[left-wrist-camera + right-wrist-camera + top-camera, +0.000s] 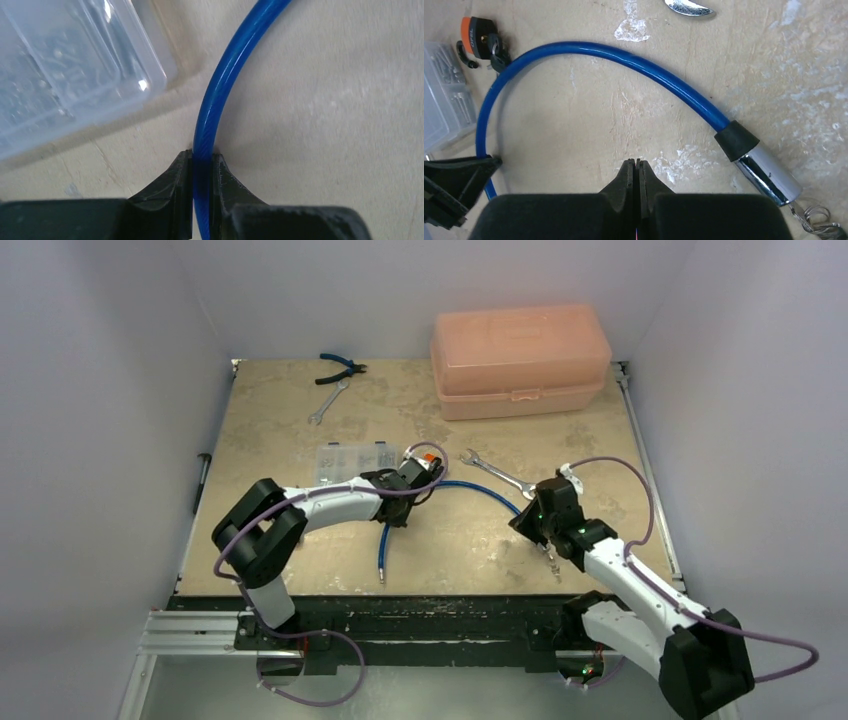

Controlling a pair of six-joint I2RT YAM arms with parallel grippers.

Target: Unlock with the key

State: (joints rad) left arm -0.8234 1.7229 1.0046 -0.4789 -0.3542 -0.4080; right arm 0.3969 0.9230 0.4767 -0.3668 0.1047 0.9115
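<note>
Near the middle of the surface [300,410], just right of the clear plastic box [60,75], a key [498,54] lies against the orange padlock [473,34]. It is a tiny thing with a black plastic head, bunched with another like it and clearly smaller than the lock. From this far off I cannot tell whether its blade sits in the keyway or only rests beside it, nor whether the shackle is closed.

The left end effector [202,165] is clenched on the blue cable [220,85], pinching it between both fingers a little nearer than the padlock. The right end effector [638,170] is closed on nothing, its fingers pressed together, and it hovers well right of the lock, above the cable's arc and close to the chrome end [769,175].

By my reading the task is at a late stage. The cable is steadied, but neither end effector has the key. The cable lock is already open, its two ends apart, and only laying it down seems left to do.
</note>
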